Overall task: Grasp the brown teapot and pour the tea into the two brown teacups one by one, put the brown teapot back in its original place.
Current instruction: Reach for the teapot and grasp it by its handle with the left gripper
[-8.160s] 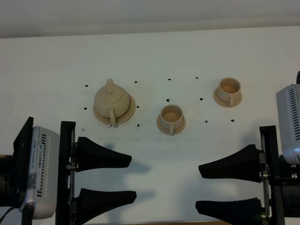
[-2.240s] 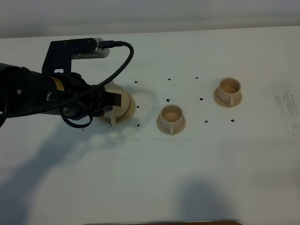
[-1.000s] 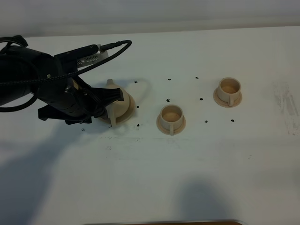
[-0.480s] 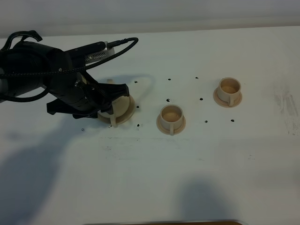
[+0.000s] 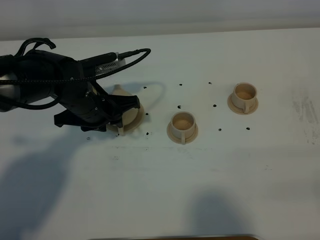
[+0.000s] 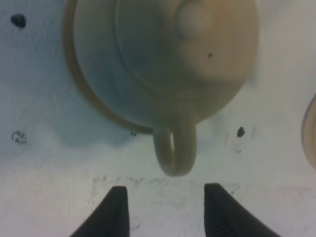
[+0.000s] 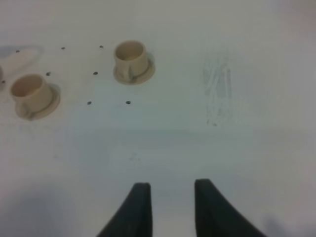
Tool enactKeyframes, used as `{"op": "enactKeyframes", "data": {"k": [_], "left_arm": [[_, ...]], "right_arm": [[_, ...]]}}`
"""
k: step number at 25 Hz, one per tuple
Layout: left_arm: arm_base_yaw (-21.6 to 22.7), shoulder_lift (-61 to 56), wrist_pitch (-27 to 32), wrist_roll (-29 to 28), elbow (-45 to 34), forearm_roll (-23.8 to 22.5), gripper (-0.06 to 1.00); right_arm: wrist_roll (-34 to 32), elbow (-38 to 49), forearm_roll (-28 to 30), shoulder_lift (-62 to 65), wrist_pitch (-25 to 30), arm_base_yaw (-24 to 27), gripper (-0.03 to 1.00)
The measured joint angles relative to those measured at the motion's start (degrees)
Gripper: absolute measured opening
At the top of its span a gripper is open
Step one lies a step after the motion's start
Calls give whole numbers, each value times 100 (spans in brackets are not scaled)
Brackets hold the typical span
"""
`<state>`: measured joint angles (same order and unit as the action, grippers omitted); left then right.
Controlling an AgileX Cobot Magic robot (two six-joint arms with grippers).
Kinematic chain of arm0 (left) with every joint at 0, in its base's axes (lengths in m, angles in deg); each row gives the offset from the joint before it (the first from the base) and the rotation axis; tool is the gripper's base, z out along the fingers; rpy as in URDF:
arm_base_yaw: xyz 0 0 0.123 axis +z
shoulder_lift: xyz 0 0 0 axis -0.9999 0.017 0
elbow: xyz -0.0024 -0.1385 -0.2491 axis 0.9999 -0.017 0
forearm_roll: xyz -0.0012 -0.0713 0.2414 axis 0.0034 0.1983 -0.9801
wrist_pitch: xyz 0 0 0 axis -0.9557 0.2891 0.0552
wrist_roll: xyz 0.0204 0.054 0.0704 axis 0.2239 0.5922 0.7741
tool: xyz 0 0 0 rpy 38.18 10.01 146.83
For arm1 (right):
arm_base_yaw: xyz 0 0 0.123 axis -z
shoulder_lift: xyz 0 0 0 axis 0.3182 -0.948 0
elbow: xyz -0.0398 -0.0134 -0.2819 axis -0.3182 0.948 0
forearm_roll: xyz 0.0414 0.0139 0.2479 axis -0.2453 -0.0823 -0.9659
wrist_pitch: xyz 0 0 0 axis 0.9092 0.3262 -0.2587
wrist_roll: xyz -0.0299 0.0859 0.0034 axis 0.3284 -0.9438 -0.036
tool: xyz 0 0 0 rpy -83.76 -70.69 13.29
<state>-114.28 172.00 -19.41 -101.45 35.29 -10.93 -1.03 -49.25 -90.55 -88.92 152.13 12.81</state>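
Brown teapot [image 5: 130,113]: pale beige, round, with a knobbed lid, a loop handle [image 6: 174,149] and a smooth matt surface. It sits upright on its round beige saucer [image 5: 140,116] at centre left of the overhead view, largely hidden under the left arm. The left end effector [image 6: 165,191] is released. Its two black fingers are spread apart just short of the handle, touching nothing. To the right of the teapot stand two brown teacups, each on its own small saucer with its handle facing the lower edge of the frame. The nearer cup [image 5: 182,124] is at centre and the farther cup [image 5: 244,94] at upper right. Small black dots mark the white worktop [image 5: 165,185] around all three. The right end effector [image 7: 170,185] hangs above bare worktop, fingers parted, holding nothing.
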Motion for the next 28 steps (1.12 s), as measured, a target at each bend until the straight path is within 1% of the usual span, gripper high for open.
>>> {"op": "enactKeyframes", "data": {"k": [16, 22, 28], "left_arm": [[0, 272, -184, 0, 72, -6, 35], [-21, 525, -199, 0, 396, -6, 35], [-46, 643, -187, 0, 453, -6, 35]], "right_arm": [[1, 0, 0, 0, 0, 0, 23], [1, 0, 0, 0, 0, 0, 23], [1, 0, 0, 0, 0, 0, 23]]}}
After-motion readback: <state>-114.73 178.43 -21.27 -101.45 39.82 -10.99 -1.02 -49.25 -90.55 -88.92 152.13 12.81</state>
